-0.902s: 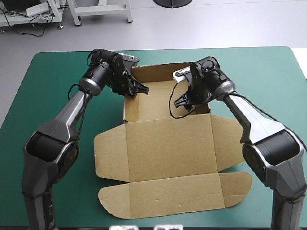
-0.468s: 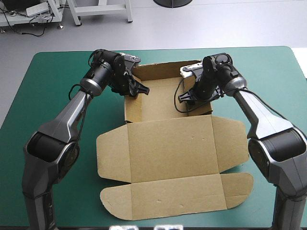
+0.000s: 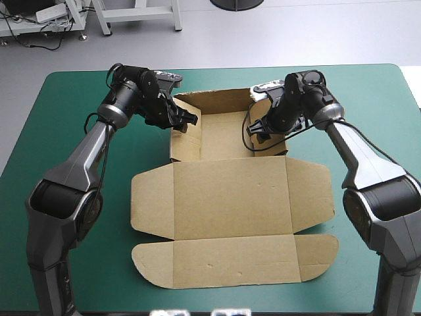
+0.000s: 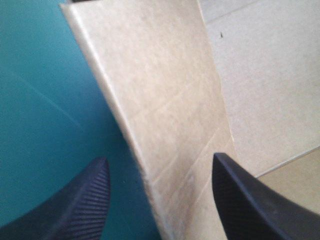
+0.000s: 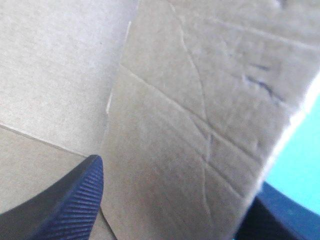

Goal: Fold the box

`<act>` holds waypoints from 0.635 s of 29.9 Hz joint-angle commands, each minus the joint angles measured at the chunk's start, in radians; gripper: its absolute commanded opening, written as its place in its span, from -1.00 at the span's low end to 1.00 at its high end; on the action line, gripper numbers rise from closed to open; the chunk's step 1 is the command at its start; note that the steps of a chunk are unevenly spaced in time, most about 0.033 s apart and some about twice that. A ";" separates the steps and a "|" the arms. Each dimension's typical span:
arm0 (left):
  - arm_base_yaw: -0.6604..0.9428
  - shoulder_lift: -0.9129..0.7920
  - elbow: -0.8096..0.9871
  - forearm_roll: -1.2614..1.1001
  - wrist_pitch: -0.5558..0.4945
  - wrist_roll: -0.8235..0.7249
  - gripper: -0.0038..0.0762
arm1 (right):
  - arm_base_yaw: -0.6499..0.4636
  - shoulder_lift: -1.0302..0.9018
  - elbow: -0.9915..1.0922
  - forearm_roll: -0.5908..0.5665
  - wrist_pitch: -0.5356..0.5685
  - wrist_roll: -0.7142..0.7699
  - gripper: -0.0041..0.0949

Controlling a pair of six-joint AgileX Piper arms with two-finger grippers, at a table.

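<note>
The brown box [image 3: 230, 191] lies mid-table, its tray part at the far end with walls raised and its lid flat toward the near edge. My left gripper [image 3: 186, 120] is open at the tray's left wall [image 4: 160, 100], which stands between its fingers [image 4: 85, 200], one outside over the teal-green cover and one inside. My right gripper [image 3: 258, 131] is open astride the right wall [image 5: 200, 125], one finger [image 5: 65, 195] inside the tray and the other just showing outside. The left wrist view's own gripper [image 4: 160, 200] and the right wrist view's own gripper [image 5: 175, 200] hold nothing tight.
The lid's rounded flaps [image 3: 316, 253] reach near the table's front edge. Bare teal-green cover [image 3: 59, 164] lies on both sides of the box and beyond its far wall [image 3: 217, 100].
The right gripper has moved slightly outward and toward the far edge. The right wall now stands slightly farther left, leaning outward. The left gripper has stayed near the left wall's far end.
</note>
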 commanded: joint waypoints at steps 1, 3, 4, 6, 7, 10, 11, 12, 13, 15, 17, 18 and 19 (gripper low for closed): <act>0.003 -0.055 -0.036 -0.022 0.029 0.022 0.18 | -0.008 -0.063 -0.070 -0.012 -0.030 -0.021 0.33; 0.003 -0.055 -0.038 -0.020 0.017 0.041 0.18 | -0.012 -0.065 -0.100 -0.012 -0.026 -0.021 0.33; 0.003 -0.058 -0.038 -0.021 0.009 0.046 0.18 | -0.014 -0.065 -0.127 -0.012 -0.021 -0.021 0.33; 0.003 -0.062 -0.038 -0.021 -0.007 0.048 0.18 | -0.020 -0.065 -0.170 -0.005 -0.012 -0.021 0.33; 0.003 -0.064 -0.038 -0.021 -0.013 0.048 0.18 | -0.022 -0.067 -0.185 -0.005 -0.007 -0.021 0.33; 0.003 -0.084 -0.041 -0.023 -0.031 0.079 0.18 | -0.022 -0.072 -0.226 -0.007 0.002 -0.027 0.33; 0.003 -0.094 -0.041 -0.021 -0.031 0.091 0.18 | -0.022 -0.076 -0.236 -0.007 0.008 -0.030 0.33; 0.003 -0.107 -0.041 -0.015 -0.033 0.101 0.18 | -0.022 -0.081 -0.242 -0.007 0.013 -0.036 0.33; 0.003 -0.120 -0.041 -0.007 -0.035 0.101 0.18 | -0.022 -0.087 -0.244 -0.007 0.011 -0.040 0.33; 0.003 -0.152 -0.041 0.009 -0.053 0.115 0.18 | -0.022 -0.106 -0.244 -0.025 0.011 -0.045 0.33; 0.003 -0.201 -0.041 0.016 -0.068 0.122 0.18 | -0.022 -0.120 -0.244 -0.049 0.023 -0.045 0.33; 0.003 -0.221 -0.041 0.020 -0.070 0.122 0.18 | -0.022 -0.128 -0.244 -0.056 0.034 -0.050 0.33; 0.003 -0.245 -0.041 0.026 -0.068 0.124 0.18 | -0.022 -0.133 -0.244 -0.058 0.041 -0.052 0.33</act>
